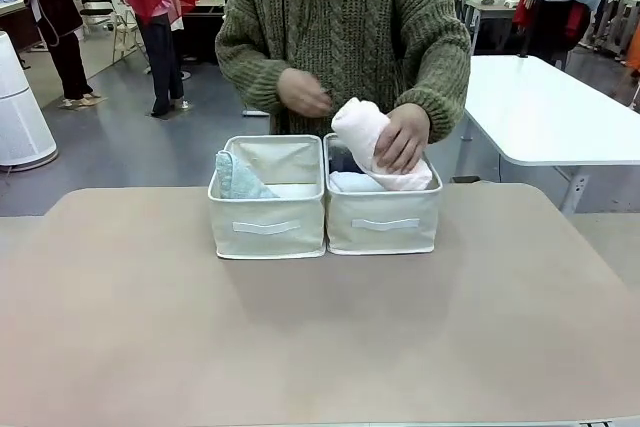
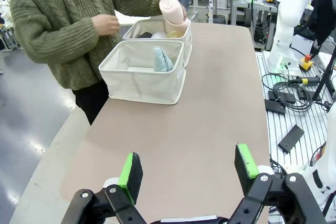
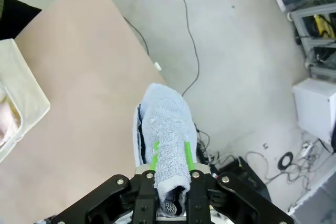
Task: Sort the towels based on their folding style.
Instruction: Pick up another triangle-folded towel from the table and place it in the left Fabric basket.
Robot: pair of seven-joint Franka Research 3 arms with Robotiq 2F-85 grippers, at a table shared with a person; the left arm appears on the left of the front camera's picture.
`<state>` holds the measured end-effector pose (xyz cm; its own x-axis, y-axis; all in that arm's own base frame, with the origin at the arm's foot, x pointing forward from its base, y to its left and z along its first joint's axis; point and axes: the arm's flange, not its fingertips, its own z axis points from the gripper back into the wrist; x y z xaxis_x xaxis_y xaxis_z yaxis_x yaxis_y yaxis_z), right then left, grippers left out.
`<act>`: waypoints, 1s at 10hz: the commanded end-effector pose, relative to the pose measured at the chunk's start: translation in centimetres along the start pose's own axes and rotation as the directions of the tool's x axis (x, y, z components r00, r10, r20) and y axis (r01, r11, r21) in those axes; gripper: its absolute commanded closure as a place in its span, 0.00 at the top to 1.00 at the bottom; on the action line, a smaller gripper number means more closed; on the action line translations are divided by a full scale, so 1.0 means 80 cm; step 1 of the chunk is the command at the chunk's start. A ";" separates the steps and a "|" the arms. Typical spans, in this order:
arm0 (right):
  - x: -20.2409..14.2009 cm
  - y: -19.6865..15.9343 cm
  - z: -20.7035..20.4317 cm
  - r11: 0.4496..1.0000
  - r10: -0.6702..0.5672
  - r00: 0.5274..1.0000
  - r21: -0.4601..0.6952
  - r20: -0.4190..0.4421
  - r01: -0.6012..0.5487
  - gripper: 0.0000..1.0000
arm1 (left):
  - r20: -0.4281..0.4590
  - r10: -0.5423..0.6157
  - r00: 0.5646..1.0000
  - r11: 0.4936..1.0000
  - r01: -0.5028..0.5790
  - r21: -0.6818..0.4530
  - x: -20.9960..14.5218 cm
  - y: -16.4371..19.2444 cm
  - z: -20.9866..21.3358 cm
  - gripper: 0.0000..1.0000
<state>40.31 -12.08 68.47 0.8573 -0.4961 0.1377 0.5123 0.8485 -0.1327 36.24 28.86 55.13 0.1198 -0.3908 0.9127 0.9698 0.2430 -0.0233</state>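
Sorting is part-way through, by my reading: the left bin [image 1: 266, 227], taken here as the reference for all positions, holds a folded pale teal towel [image 1: 238, 179] standing against its left wall; the second bin [image 1: 383, 222] touches its right side and holds a white roll [image 1: 352, 183]; over that second bin a person's hand [image 1: 403, 139] grips a pale pink rolled towel [image 1: 360, 132], tilted, its lower end at the rim; you cannot tell from this moment whether it is going in or coming out. The step in hand for your arms is the delivery of the light blue towel [image 3: 165, 124]; it appears folded, with layered edges showing at its side, so I judge it belongs in the left bin with the teal one. Your right gripper [image 3: 171, 156] is clamped tight on that towel's near end, green pads pressed into the terry, the rest jutting forward past the fingertips; it hangs well apart from the left bin, out by the table [image 3: 79, 77] edge with floor beneath. The next move calls for carrying it across to the left bin, past the second bin where the person's hand is working; keep clear of that hand, arrive above the left bin's open top, and release only once over its bare right half. Your left gripper [image 2: 188, 169] stands wide open, empty, touching nothing, hovering above bare tabletop well short of the left bin.
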 end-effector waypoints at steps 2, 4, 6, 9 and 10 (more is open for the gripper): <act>0.007 0.022 0.004 0.988 0.154 0.988 0.015 0.032 -0.155 0.16 | 0.000 -0.007 1.000 1.000 0.007 0.001 0.000 -0.004 0.001 0.92; -0.006 0.076 0.008 0.879 0.477 0.878 -0.028 0.020 -0.477 0.16 | 0.000 -0.007 1.000 1.000 0.007 0.001 0.000 -0.004 0.001 0.92; -0.021 0.138 0.008 0.749 0.661 0.750 -0.072 0.009 -0.659 0.16 | 0.000 -0.007 1.000 1.000 0.007 0.001 0.000 -0.004 0.001 0.92; -0.042 0.239 0.008 0.560 0.828 0.561 -0.100 0.016 -0.823 0.16 | 0.000 -0.007 1.000 1.000 0.007 0.001 0.000 -0.004 0.001 0.92; -0.048 0.264 0.004 0.503 0.863 0.505 -0.095 0.006 -0.859 0.16 | 0.000 -0.007 1.000 1.000 0.007 0.001 0.000 -0.004 0.001 0.92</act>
<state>46.57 7.98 65.08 0.9051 0.4244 -0.0262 -0.4178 0.8760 -0.2409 36.25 28.82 55.15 0.1192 -0.3911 0.9126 0.9700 0.2421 -0.0229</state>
